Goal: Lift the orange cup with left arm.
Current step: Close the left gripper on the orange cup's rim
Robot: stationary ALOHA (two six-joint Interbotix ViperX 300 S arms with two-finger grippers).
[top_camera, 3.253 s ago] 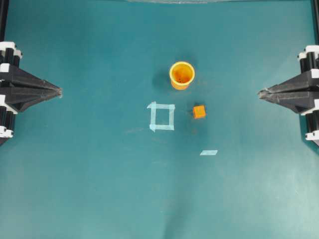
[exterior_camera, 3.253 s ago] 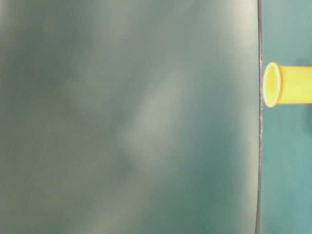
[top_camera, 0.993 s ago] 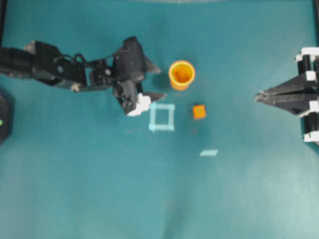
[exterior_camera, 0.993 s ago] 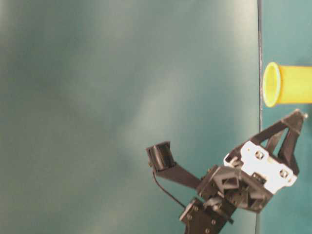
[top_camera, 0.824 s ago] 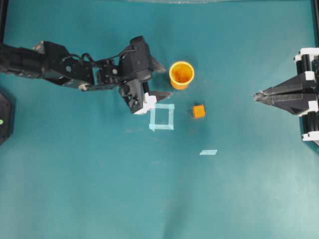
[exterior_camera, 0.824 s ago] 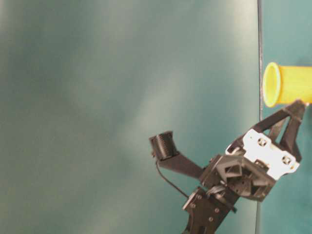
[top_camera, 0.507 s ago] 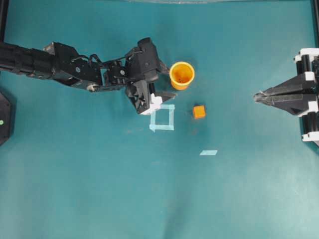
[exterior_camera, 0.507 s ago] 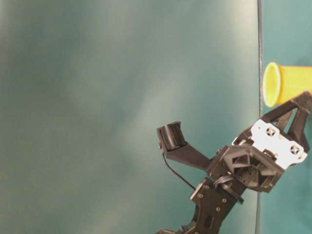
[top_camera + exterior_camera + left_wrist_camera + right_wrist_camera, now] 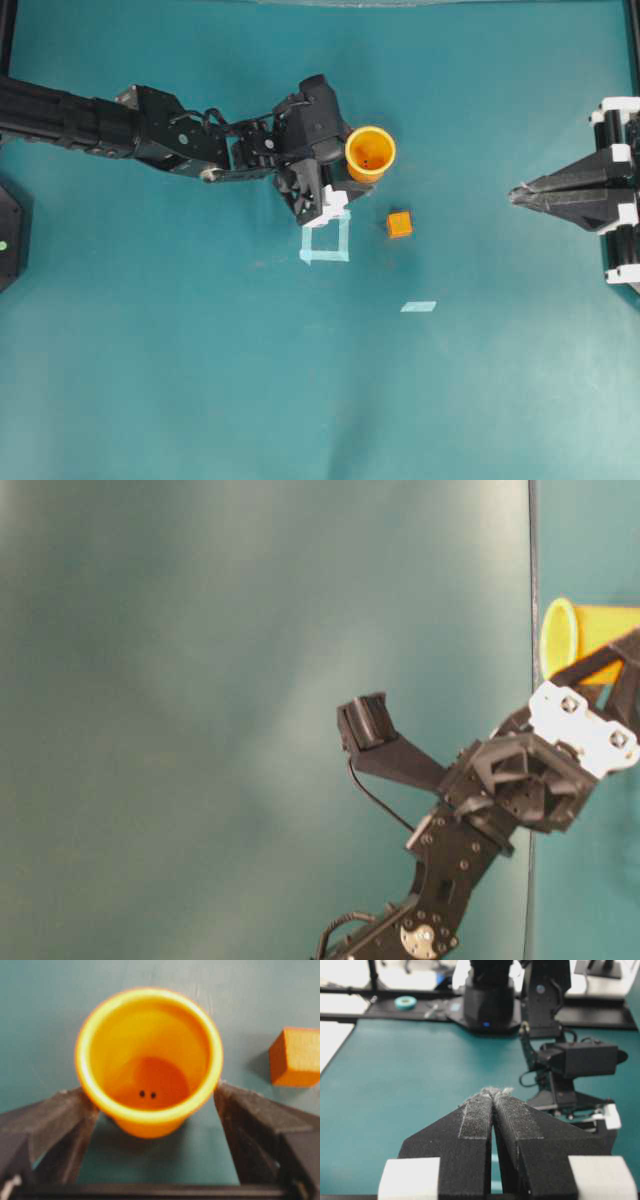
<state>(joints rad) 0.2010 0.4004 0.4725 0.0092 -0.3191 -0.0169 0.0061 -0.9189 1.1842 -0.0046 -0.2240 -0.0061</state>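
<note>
Orange plastic, tapered, 1 in number: the orange cup (image 9: 149,1060) stands upright on the table (image 9: 200,350), mouth up, its long axis vertical. It lies directly ahead of the left gripper (image 9: 150,1110) and already sits between the 2 spread fingers (image 9: 47,1130), 1 on each flank of the cup wall. In the wrist view both fingers appear at or just beside the wall, under the rim; contact cannot be confirmed. The jaws stand wide apart and hold nothing.

Judgement: the coming move turns on closing squarely across the cup body, then raising it.

The left arm (image 9: 120,125) is plainly the nearer. The right gripper (image 9: 492,1110) rests well apart at the table's far side, fingers pressed together and empty.

Count: 1 cup, 1 orange cube (image 9: 400,224) just beside it, 1 tape square (image 9: 325,240), 1 loose tape strip (image 9: 419,306).
</note>
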